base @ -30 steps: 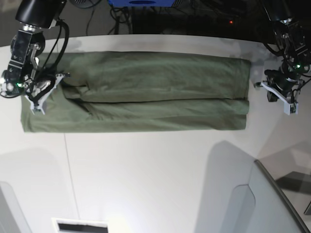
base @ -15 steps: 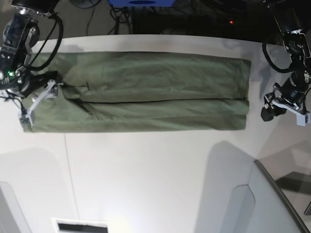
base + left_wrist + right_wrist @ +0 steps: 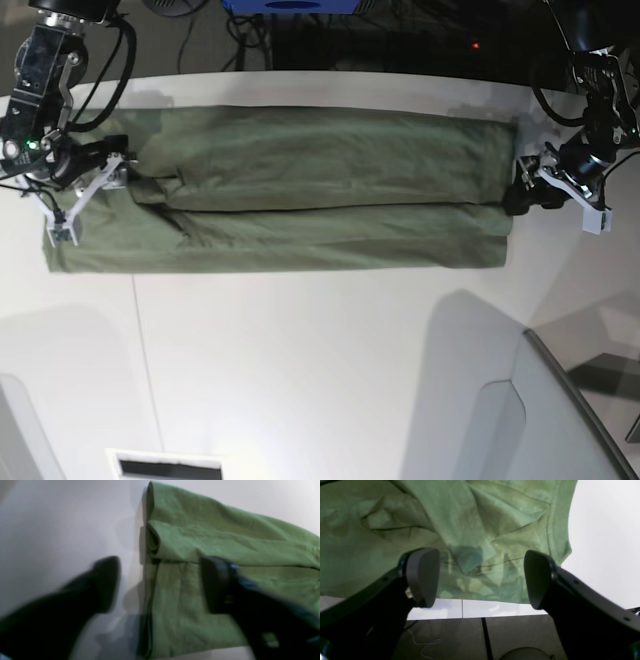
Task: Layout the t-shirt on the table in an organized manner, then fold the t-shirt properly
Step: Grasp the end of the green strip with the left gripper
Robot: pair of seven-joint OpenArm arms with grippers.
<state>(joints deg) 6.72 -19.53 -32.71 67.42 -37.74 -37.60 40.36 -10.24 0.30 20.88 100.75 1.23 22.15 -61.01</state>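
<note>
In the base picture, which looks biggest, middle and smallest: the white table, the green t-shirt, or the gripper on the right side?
1. the table, biggest.
2. the t-shirt, covering less than the table.
3. the left gripper, smallest, though it sits nearer the camera.

My base camera looks straight down on the whole table (image 3: 300, 360). Each wrist camera looks close along its own fingers. The left one shares the shirt's (image 3: 300, 185) right end, the right one its left end.

Olive-green t-shirt (image 3: 300, 190) folded into long horizontal band, flat on white table (image 3: 300, 360), near far edge.
</note>
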